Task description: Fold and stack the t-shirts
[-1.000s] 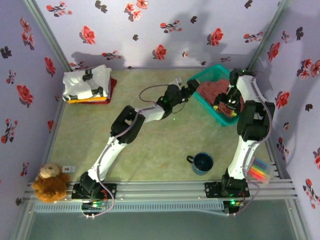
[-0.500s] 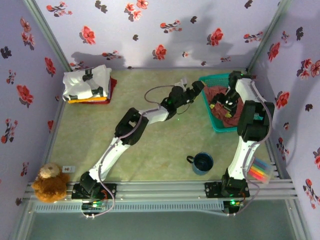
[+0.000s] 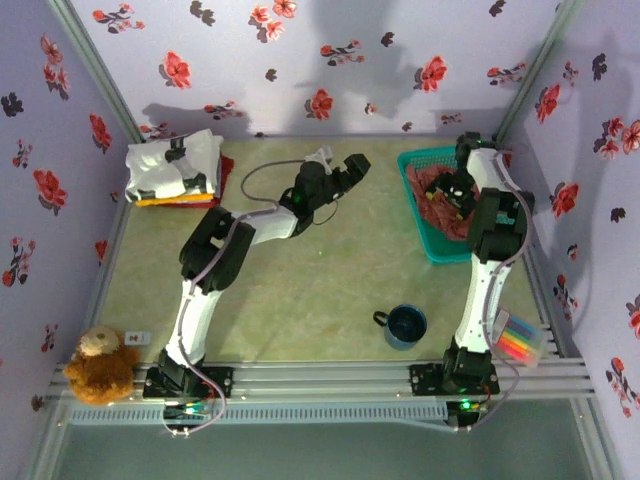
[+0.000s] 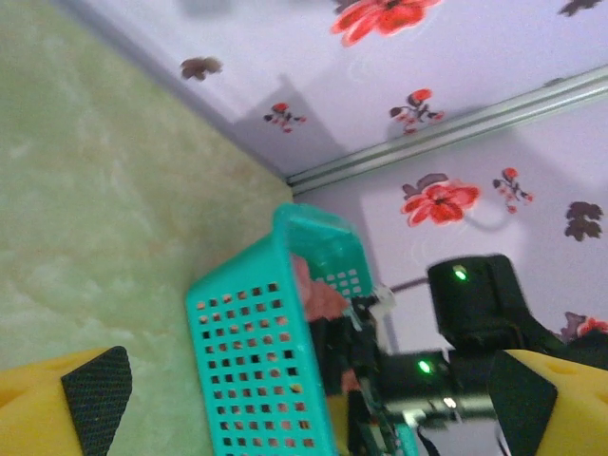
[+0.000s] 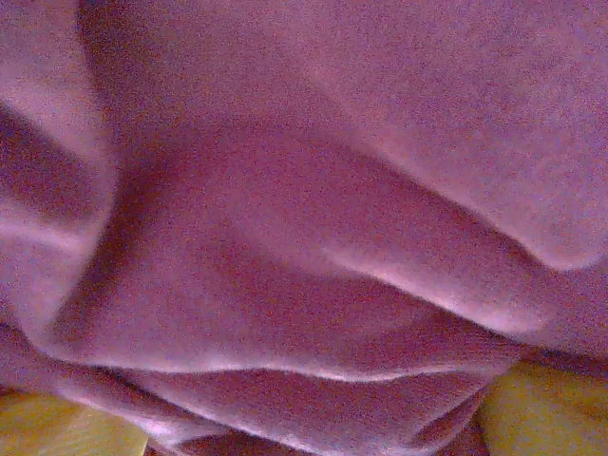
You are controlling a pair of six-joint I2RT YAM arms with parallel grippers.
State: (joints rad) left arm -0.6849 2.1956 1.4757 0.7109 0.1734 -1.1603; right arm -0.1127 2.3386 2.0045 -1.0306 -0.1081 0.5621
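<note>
White arms (image 3: 192, 310), black joints (image 3: 503, 226), yellow fingers (image 4: 38, 407) with black pads (image 4: 95, 389)

Pale green table (image 3: 330, 290) was seen w/ a stack of folded t-shirts (image 3: 175, 168) laid at far-L corner, white one on top. A teal mesh basket (image 3: 418, 215) was set at far R, a dark blue mug (image 3: 405, 326) nearer front R. A teddy bear (image 3: 98, 362) was propped at near-L edge.

Matt cloth t-shirt (image 5: 304, 237) (softly creased), teal plastic mesh basket (image 4: 249, 361)
</note>
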